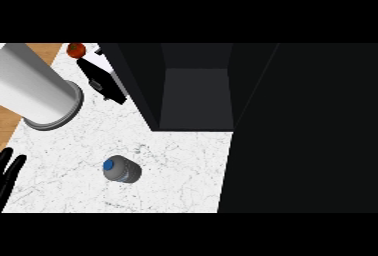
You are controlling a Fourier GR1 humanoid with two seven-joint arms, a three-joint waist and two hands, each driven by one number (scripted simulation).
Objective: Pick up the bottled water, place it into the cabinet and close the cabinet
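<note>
Below me lies a white marbled worktop [177, 165], veined in grey, with a strip of wooden surface [44, 50] showing past its far left edge. The bottled water [121, 169] stands upright on the marble, near the middle of the open stretch, its blue cap facing up at me. Nothing touches it. Beyond it the dark cabinet [196, 95] stands open, its inside in shadow, and its door [295, 130] fills the right side of my view as a broad black panel. My left robot hand [10, 172] shows only as straight, relaxed fingers at the left edge, holding nothing, well apart from the bottle. A large grey cylinder [37, 90] enters from the upper left, with a small red object [76, 49] near the far edge.
</note>
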